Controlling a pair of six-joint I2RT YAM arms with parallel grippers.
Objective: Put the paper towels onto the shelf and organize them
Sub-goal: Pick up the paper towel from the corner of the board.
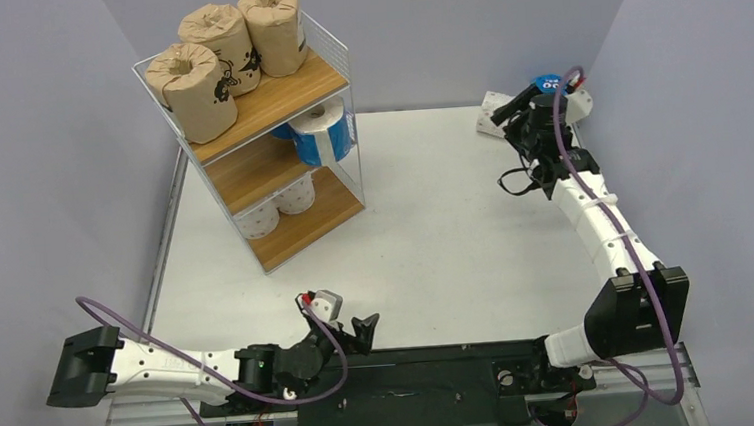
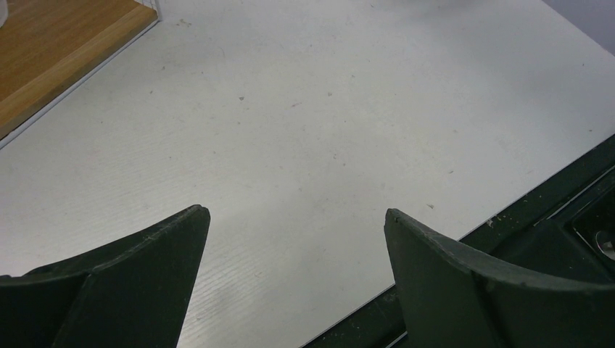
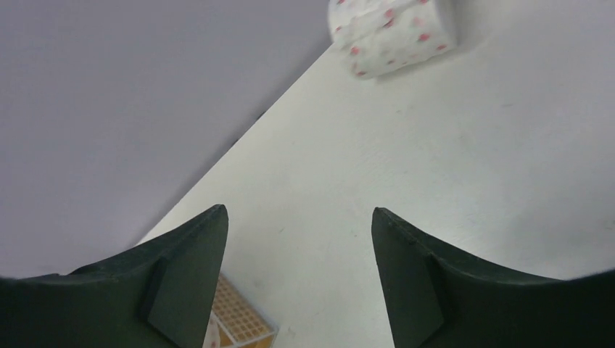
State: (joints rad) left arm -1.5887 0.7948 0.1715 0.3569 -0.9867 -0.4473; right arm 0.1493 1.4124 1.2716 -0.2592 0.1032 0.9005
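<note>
1. The left arm lies low along the near edge of the table (image 1: 434, 219), its left gripper (image 2: 297, 214) spread wide and empty.
2. Back left, paper towels (image 1: 212, 54) sit on all three tiers of the shelf (image 1: 337, 50).
3. The right arm stretches to the far corner, its right gripper (image 3: 297, 210) parted and empty, near a spotted roll (image 3: 395, 29).

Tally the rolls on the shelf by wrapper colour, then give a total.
Brown rolls: 3, on the top board
Blue rolls: 1 plain to see on the middle board; a blue sliver behind it may be a second
White rolls: 2, on the bottom board
Total on the shelf: 6 for certain
</note>
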